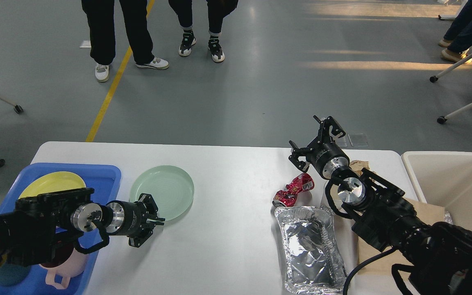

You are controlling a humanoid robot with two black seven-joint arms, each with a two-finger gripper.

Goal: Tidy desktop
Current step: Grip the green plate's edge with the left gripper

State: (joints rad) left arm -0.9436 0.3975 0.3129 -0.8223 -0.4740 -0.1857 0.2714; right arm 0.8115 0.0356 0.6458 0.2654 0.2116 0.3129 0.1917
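The white desktop [228,184] fills the lower view. A pale green plate [164,190] lies on its left part, beside the blue tray [107,174]. My left gripper [156,221] is at the plate's near rim, its fingers closed on that rim. My right gripper [309,138] is open and empty, raised over the table's far right edge. Just below it lies a crushed red can [294,189]. A crumpled foil tray [309,250] lies in front of the can.
The blue tray holds a yellow plate [51,182] and a pink cup [62,272]. A cream bin [449,180] stands at the right. Brown paper [428,211] lies under my right arm. People stand on the floor beyond the table.
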